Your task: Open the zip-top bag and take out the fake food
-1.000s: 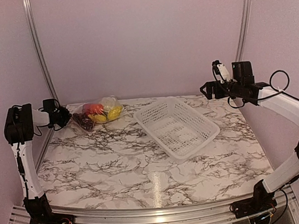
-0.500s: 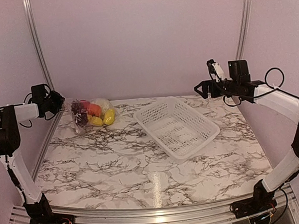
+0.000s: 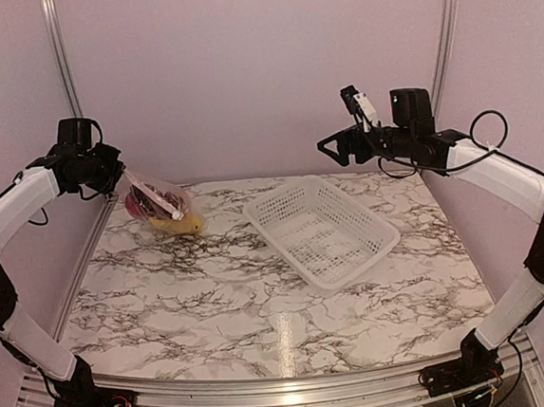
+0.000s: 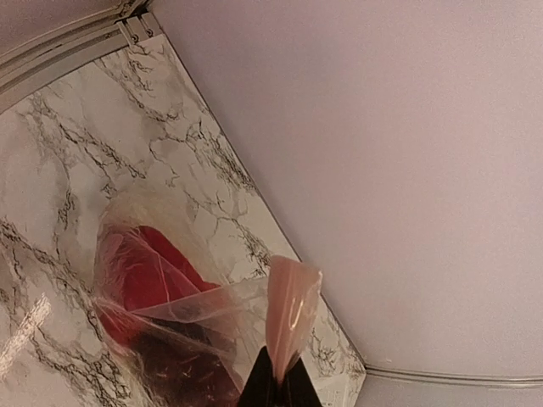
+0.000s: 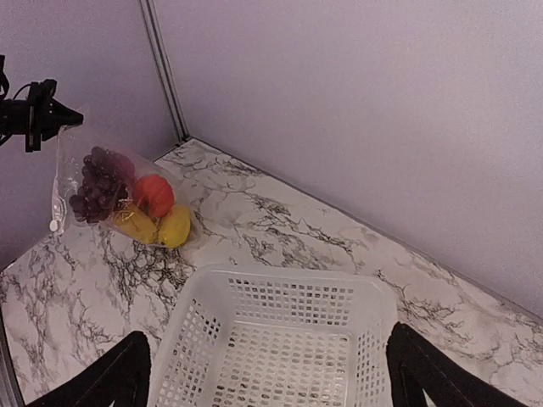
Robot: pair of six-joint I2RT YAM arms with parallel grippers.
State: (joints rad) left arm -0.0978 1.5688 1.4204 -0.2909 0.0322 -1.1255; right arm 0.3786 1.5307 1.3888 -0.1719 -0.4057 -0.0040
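— Top external view first: where is the zip-top bag?
— Left of the white basket and well apart from it. Its upper corner is up in the air and its lower end looks to be resting on the marble table.
— What holds it up?
— The left gripper. On the left wrist camera its fingertips are pinched together on a fold of the clear film, so it is clamped on the bag.
— And the fake food?
— All inside the bag. The right wrist camera shows a dark grape bunch, a red piece beside it and yellow pieces at the bottom, nearest the basket.
— Is the bag open?
— I cannot tell. A pale zip strip runs down one edge of the bag, but its seal is too small to read.
— The right gripper?
— It hangs above the basket's far right side. Its jaws are spread wide with nothing between them, and the basket is in view between its two fingers.
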